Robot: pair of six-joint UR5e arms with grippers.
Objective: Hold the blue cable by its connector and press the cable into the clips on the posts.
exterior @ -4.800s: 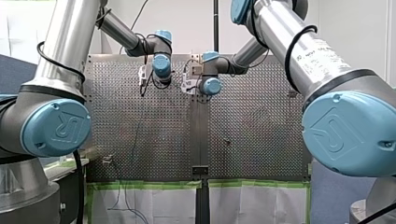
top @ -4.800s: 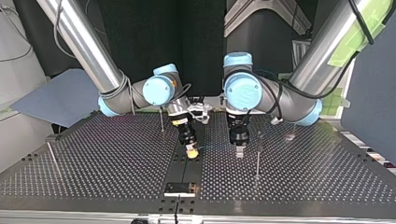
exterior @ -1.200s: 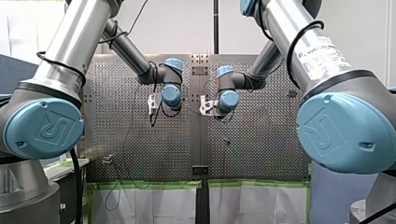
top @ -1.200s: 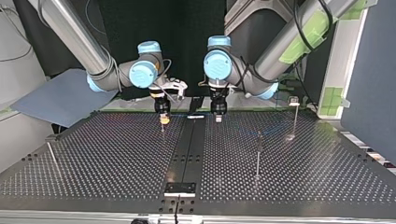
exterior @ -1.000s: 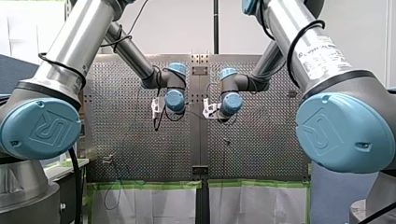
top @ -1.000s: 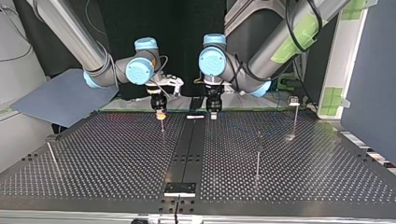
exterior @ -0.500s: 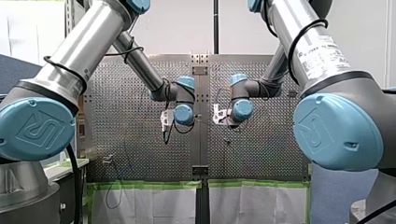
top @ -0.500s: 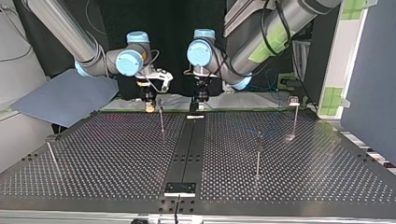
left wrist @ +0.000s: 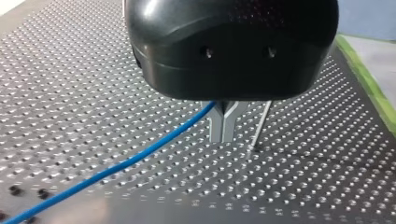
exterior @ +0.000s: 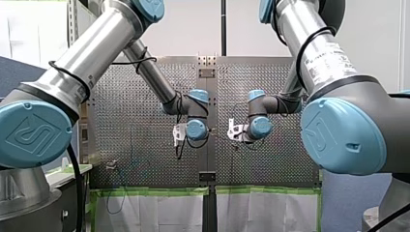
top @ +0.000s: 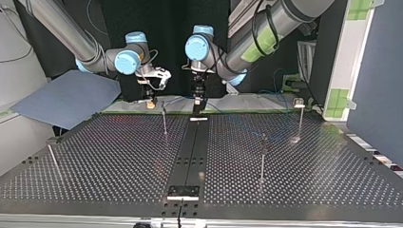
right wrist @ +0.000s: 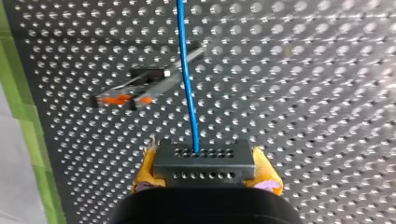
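Clamping the grey connector (right wrist: pixel 204 169) between yellow pads (right wrist: pixel 268 176) is my right gripper (right wrist: pixel 205 156), blue cable (right wrist: pixel 187 79) running ahead; my left gripper (left wrist: pixel 223 133) pinches its metal fingers (left wrist: pixel 216 125) together on that cable.

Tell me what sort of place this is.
Most likely a robotics lab or test cell: two industrial arms, my left arm and my right arm, work over a perforated table fitted with thin posts, with green tape along its edge and a blue cable held by its connector.
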